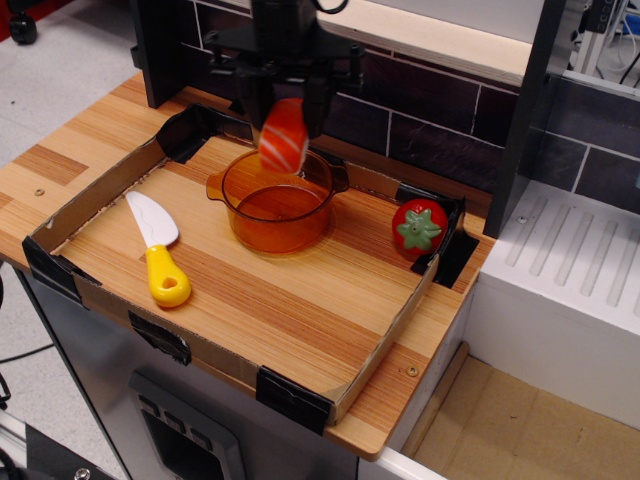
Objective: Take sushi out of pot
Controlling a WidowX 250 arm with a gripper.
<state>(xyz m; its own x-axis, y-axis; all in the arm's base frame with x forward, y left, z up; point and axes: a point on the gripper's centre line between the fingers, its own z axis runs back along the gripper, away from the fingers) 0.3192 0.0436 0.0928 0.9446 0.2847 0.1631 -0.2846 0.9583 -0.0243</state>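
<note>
Sushi [284, 135] hangs above the pot [277, 202], clear of its rim, long axis near upright (top tipped slightly right), clenched between the jaws of the gripper [285, 112].

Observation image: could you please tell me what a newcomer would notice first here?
The sushi stands out, gripped in the claw in mid-air above the amber pot, which sits at the back of the wooden tray. Next come the red tomato in the tray's right corner and the yellow-handled knife on the left.
</note>
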